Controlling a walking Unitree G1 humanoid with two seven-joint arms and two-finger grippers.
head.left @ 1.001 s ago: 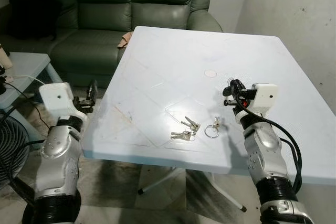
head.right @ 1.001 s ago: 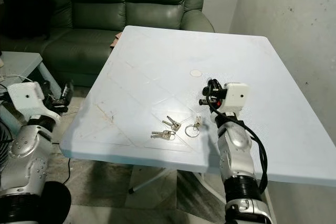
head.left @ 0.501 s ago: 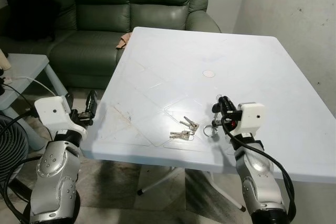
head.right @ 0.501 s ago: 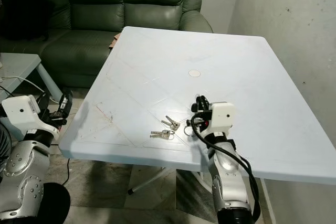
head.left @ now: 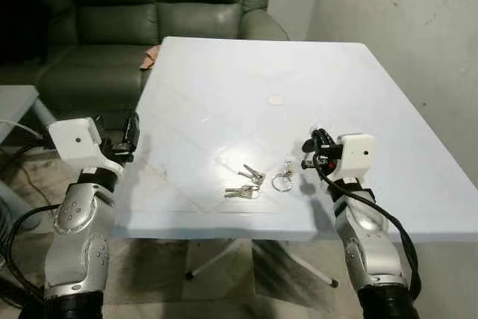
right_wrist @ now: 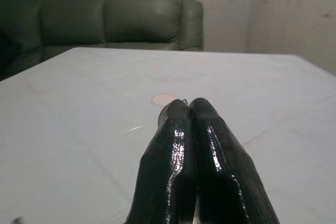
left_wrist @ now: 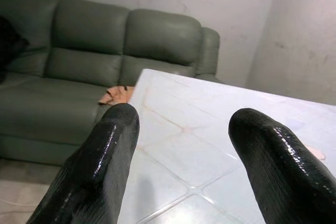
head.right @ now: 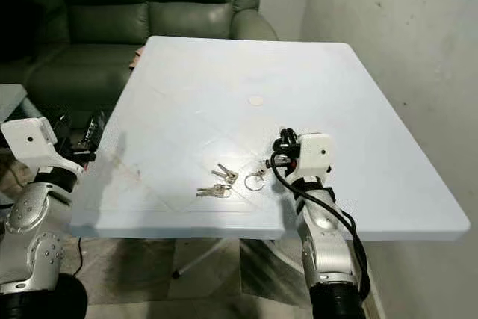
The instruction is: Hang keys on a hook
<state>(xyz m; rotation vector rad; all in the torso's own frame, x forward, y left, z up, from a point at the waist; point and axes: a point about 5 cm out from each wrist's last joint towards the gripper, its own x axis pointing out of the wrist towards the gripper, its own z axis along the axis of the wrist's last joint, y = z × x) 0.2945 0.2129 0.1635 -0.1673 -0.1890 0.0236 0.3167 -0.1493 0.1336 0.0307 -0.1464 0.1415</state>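
- Right gripper [head.left: 314,149]: hovering over the white table [head.left: 224,87], near its front edge, forearm rising from below the edge and bending forward; fingers [right_wrist: 197,145] pressing together, holding a small, thin metal item at their tips.
- Left gripper [head.left: 131,134]: hanging just off the table's left edge, forearm standing upright beside it; fingers [left_wrist: 105,161] standing wide apart, pointing across the tabletop toward the sofa.
- Keys [head.left: 244,183]: lying flat on the table near the front edge, in two small bunches touching each other.
- Key ring [head.left: 282,180]: lying flat just beside the keys, between them and the right gripper, touching neither.
- Round mark [head.left: 276,99]: sitting mid-table, well apart from the keys.
- Green sofa [head.left: 134,13]: standing behind the table's far left corner.
- Wall [head.left: 418,28]: running along the table's right side.
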